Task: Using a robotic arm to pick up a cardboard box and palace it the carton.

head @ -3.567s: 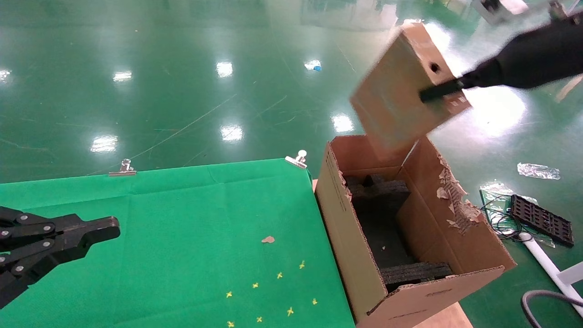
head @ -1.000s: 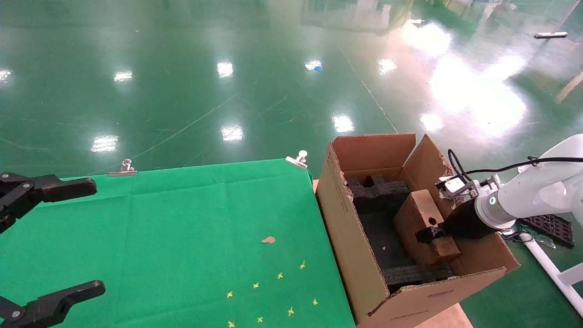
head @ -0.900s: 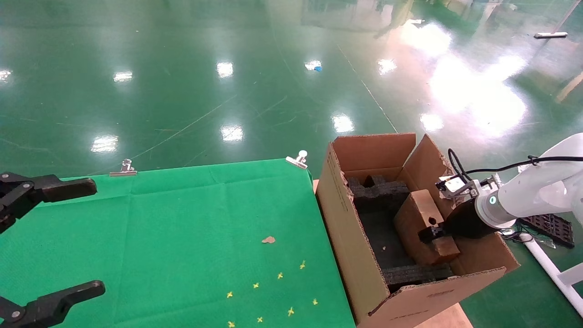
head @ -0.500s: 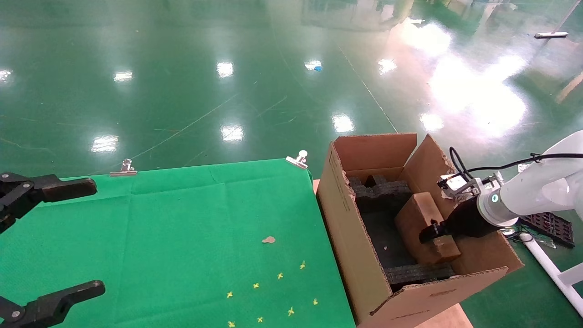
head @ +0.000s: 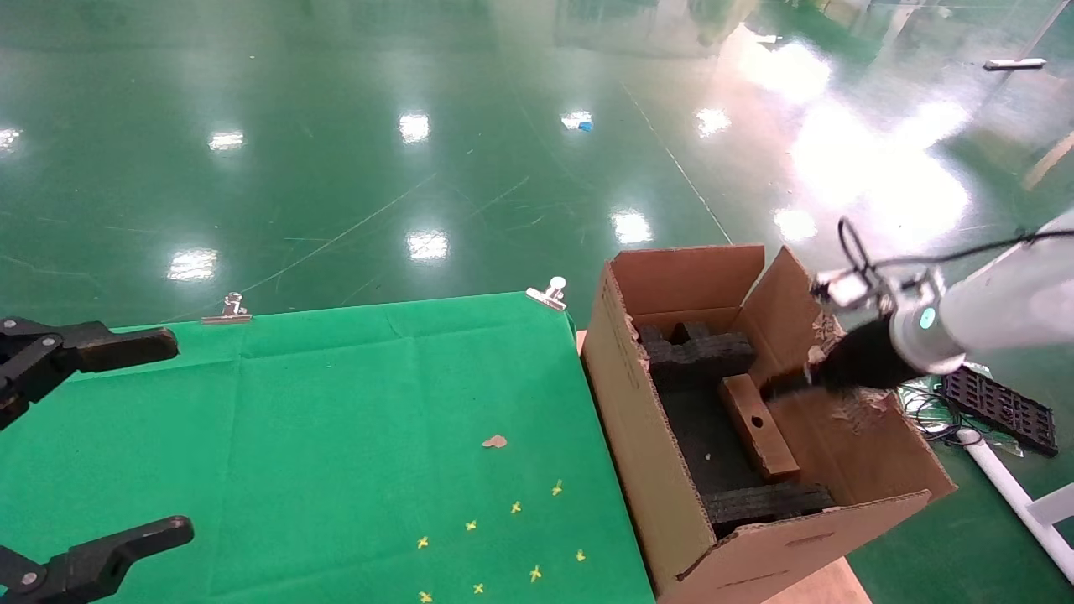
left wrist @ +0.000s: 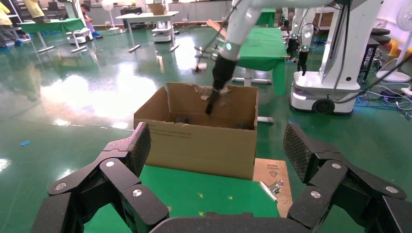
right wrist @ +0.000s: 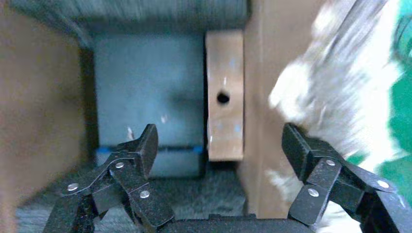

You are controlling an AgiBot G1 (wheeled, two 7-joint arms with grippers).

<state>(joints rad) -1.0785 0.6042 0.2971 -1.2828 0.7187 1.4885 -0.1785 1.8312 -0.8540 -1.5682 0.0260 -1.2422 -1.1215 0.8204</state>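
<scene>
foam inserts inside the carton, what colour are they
Black foam inserts, dark against the brown carton; clearest in the head view.

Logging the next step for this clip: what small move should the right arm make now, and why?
Probably lift the right tool straight up, clear of the carton. It is open and empty, and the cardboard box stands on edge inside against the right wall, so placement looks done. The left tool is open over the green table.

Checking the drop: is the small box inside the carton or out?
Inside: small box stands on edge against the carton wall, right tool open above.
</scene>
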